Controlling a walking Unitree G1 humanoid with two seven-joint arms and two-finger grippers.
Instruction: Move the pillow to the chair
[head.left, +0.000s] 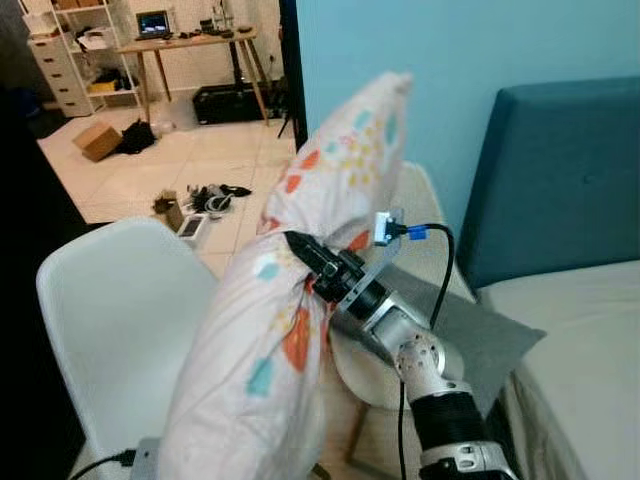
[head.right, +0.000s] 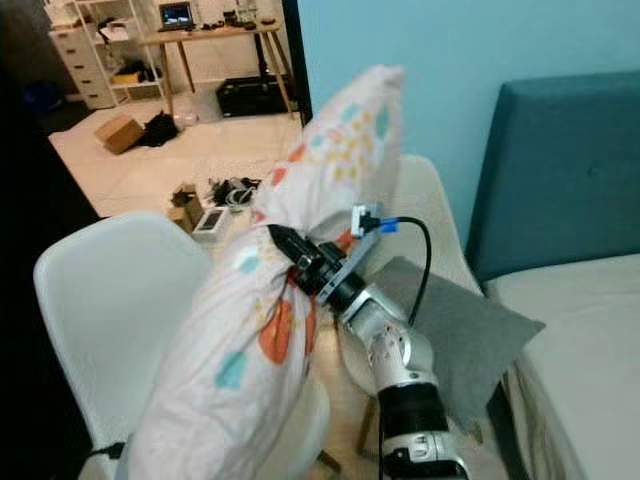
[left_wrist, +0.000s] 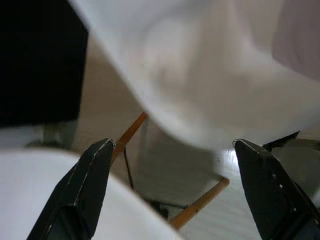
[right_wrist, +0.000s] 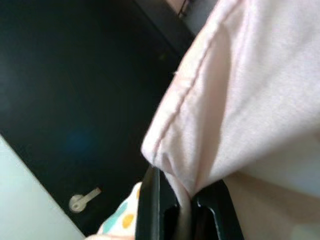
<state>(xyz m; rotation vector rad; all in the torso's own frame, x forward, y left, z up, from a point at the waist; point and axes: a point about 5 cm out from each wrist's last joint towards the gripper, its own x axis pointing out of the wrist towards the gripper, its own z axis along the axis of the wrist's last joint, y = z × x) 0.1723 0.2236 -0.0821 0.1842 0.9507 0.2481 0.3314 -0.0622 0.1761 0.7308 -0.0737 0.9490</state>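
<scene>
Pillow (head.left: 300, 300) hangs pinched in a fold by the right gripper (head.right: 285, 248), long axis steeply tilted, its lower end over the white chair (head.left: 120, 320) down-left of the fingers; left gripper (left_wrist: 170, 165) wide, empty, above the seat.

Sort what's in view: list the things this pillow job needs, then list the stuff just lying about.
Job:
pillow, pinched in the right end effector
white chair
left end effector, open, above the chair

Lying about:
grey cushion
bed
cardboard box
desk
floor clutter
</scene>
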